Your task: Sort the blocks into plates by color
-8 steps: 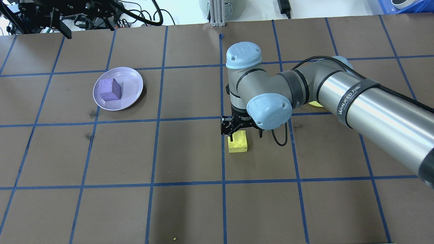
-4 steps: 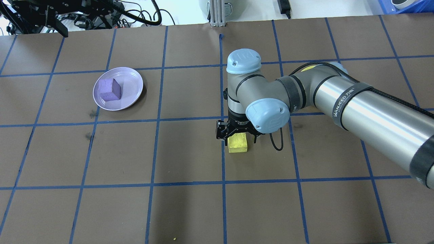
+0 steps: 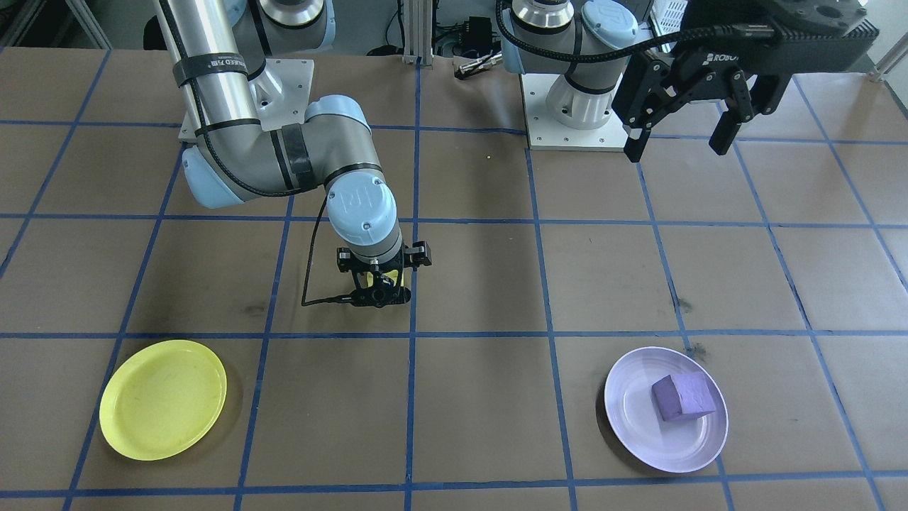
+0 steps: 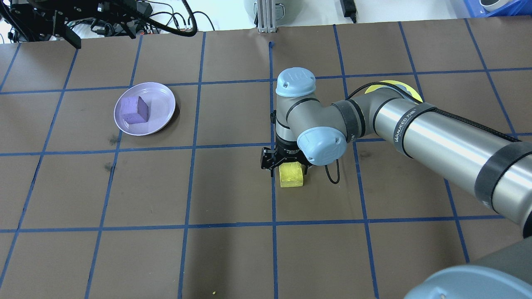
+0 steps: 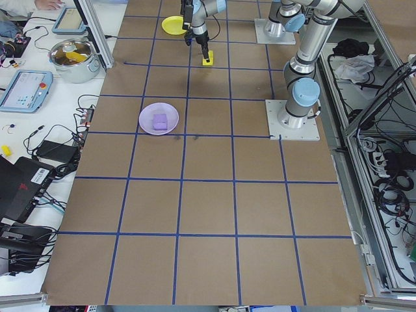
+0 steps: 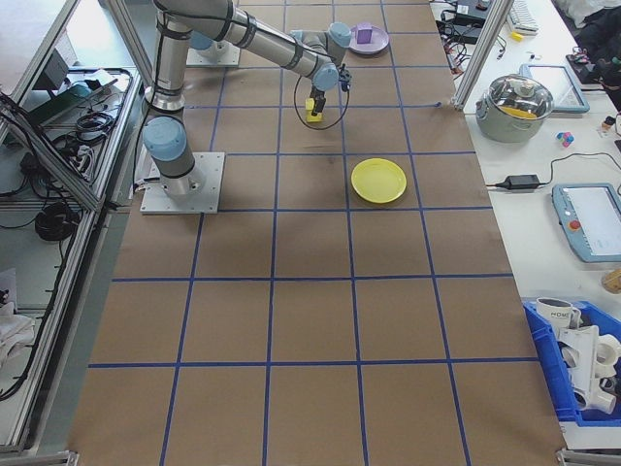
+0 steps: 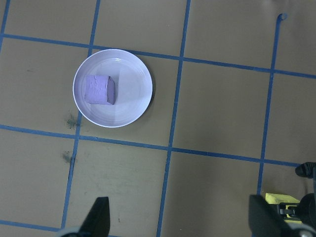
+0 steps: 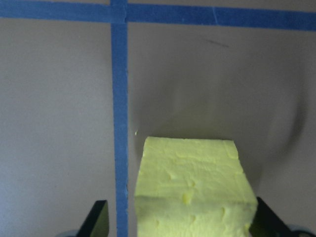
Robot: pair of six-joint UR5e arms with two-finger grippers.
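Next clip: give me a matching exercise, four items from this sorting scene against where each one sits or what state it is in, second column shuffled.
Column one:
1. purple block
2. yellow block
3. yellow plate
4. left gripper

Column two:
A. holds nothing
B. on the table between the open fingers of the right gripper
C. lying in the lavender plate
D. raised over the table, open, holding nothing

Pairs: 1-C, 2-B, 3-A, 4-D
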